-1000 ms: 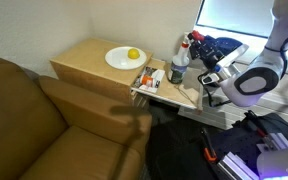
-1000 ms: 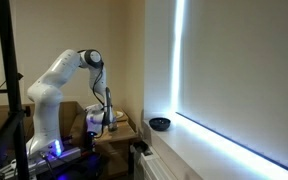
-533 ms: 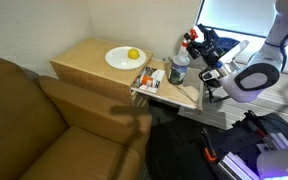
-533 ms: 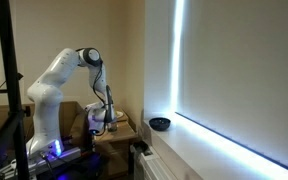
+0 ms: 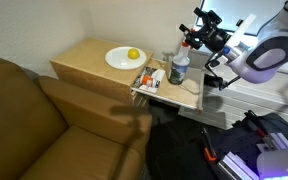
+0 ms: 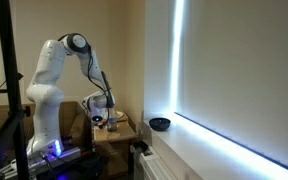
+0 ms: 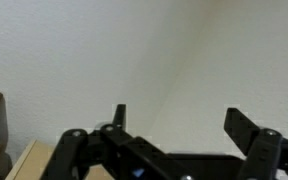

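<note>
Now the gripper (image 5: 192,24) stood wide and empty, having opened and risen off the bottle (image 5: 179,68), which was left upright on the small table (image 5: 189,97) just below it. Beside the bottle lay a box of small things (image 5: 149,77); farther off sat a plate (image 5: 114,62) with a yellow fruit (image 5: 133,54), none of it crowding the gripper

Gripper (image 5: 198,30) opens wide, lets go of bottle (image 5: 179,68), lifts clear. Bottle now stands free below gripper. Arm raised higher.
</note>
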You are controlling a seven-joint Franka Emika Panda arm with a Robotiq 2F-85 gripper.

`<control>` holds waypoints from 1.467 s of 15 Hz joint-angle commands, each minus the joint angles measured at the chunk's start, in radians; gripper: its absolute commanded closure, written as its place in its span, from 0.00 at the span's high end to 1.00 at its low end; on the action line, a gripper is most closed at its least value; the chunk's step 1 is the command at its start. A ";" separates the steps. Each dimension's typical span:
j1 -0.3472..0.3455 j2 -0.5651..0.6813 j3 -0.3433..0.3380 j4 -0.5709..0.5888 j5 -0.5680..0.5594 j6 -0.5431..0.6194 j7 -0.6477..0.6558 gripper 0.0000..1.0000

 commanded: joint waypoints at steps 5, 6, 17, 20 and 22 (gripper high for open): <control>-0.019 -0.377 0.019 0.002 -0.016 0.475 -0.116 1.00; -0.024 -0.456 0.029 -0.030 -0.025 0.539 -0.137 1.00; 0.008 -1.092 0.221 -0.025 -0.011 1.260 -0.233 1.00; 0.011 -1.281 0.307 -0.039 0.003 1.433 -0.247 1.00; 0.016 -1.409 0.411 -0.028 0.008 1.623 -0.189 1.00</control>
